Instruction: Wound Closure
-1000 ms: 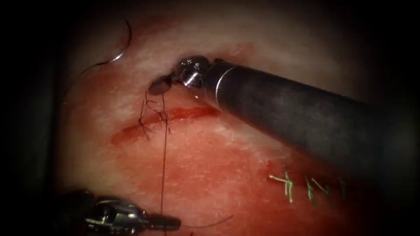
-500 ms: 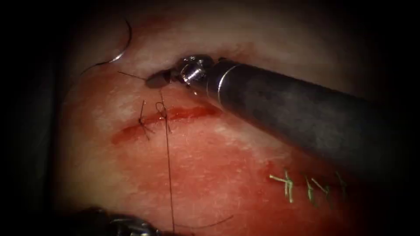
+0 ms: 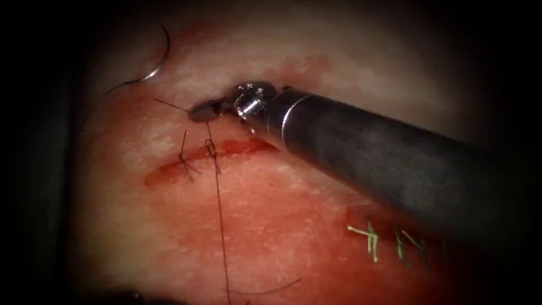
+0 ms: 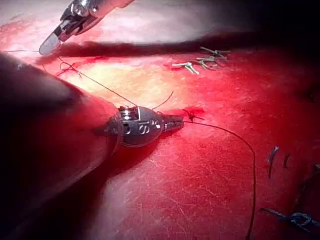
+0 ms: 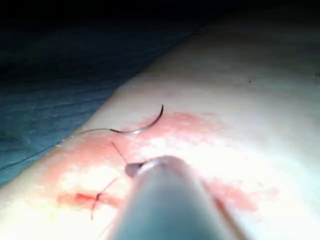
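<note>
My right tool (image 3: 204, 111) hovers just above the cut (image 3: 226, 149), jaws shut on the thread's short end (image 3: 169, 104), which sticks out to the left. A small knot (image 3: 210, 148) sits on the cut. From it the long thread (image 3: 220, 226) runs taut toward the picture's lower edge. In the left wrist view my left tool (image 4: 175, 122) is shut on that thread (image 4: 100, 86), low over the tissue. The curved needle (image 3: 159, 62) lies loose on the tissue at the upper left, in neither tool and not in the tissue; it is the needle (image 5: 147, 124) of the right wrist view.
An earlier dark stitch (image 3: 185, 159) with cut ends crosses the cut left of the knot. Green stitches (image 3: 372, 240) close an older cut at the lower right. Red fluid stains the tissue (image 3: 271, 226) around the cut. A loose thread curl (image 3: 271, 291) lies near the lower edge.
My left tool has drawn downward out of the endoscope picture, pulling the long thread. The loop above the cut has shrunk into a small knot. The right tool has barely shifted.
</note>
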Action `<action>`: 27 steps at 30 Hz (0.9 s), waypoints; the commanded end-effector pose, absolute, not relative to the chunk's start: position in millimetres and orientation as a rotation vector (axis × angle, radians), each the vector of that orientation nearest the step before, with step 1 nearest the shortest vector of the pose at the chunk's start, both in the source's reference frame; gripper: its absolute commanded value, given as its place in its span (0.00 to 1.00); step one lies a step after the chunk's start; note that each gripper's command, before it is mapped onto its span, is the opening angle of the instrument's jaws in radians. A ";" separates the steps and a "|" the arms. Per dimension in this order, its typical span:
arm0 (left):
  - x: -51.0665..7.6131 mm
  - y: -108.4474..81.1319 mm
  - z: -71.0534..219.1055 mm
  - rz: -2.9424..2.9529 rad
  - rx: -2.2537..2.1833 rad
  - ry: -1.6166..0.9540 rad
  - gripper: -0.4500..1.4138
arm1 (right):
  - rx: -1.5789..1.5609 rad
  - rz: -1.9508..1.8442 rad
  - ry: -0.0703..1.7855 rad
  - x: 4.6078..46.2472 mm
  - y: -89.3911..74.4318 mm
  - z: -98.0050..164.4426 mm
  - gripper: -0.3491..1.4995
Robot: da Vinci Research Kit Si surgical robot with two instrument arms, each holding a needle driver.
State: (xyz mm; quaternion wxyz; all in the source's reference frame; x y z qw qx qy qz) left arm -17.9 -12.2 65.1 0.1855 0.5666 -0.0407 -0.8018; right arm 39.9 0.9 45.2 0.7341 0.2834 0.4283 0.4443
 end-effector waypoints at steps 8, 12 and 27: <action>-19.2 -14.7 65.7 -2.246 1.615 -0.086 0.00 | 0.615 1.000 0.961 40.9 2.7 45.2 0.00; -19.5 -15.6 66.0 -2.242 1.631 -0.068 0.00 | 0.615 1.001 0.960 40.9 2.8 45.3 0.00; -20.9 -18.1 67.2 -2.231 1.653 -0.025 0.00 | 0.594 1.026 0.952 40.5 3.6 46.2 0.00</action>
